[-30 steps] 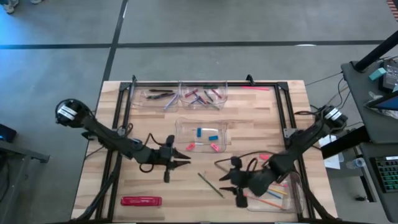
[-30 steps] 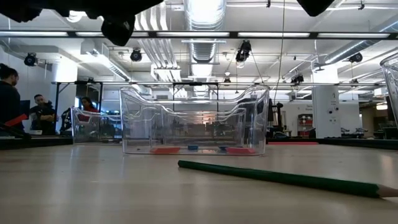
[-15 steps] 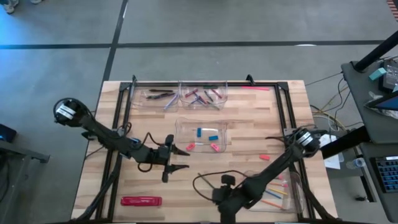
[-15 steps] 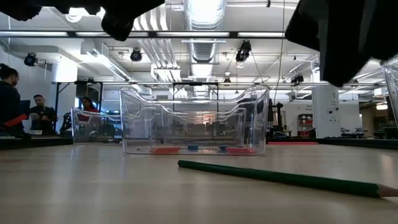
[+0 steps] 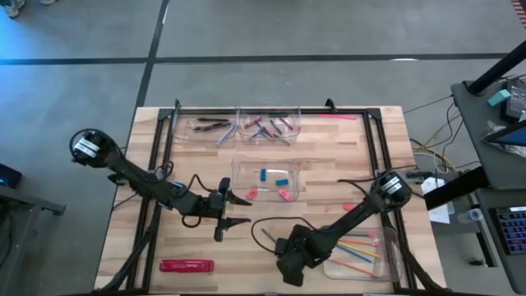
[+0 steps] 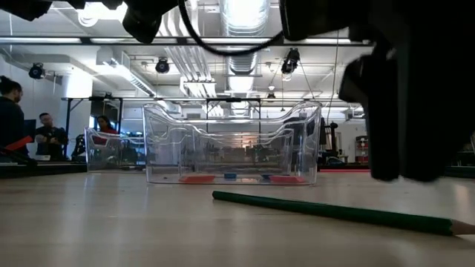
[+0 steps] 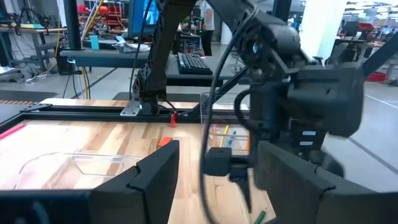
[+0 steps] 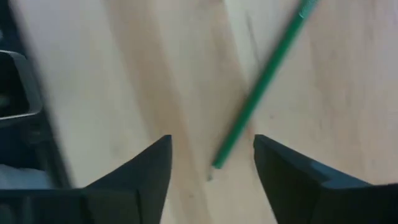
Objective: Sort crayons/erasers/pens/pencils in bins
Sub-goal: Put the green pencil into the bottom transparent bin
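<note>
The right gripper (image 8: 211, 163) has its jaws parted and empty, straddling the near end of the green pencil (image 8: 261, 87), which lies flat on the bare bench (image 5: 246, 263) and touches neither jaw. The pencil is partly covered by the gripper from above; its free end shows just beside the gripper (image 5: 289, 265), on the side toward the eraser bin (image 5: 238, 168). The pencil bin (image 5: 393, 247), already holding several coloured pencils, sits on the other side of the gripper, close by.

The pencil looks light, stiff and smooth, likely to roll or pivot if nudged at one end. A pinch across its thin width nearer the middle should keep it level; a grip at the tip may let it swing.

The left gripper (image 5: 241, 210) waits with jaws open and nothing in them, near the eraser bin's corner.
</note>
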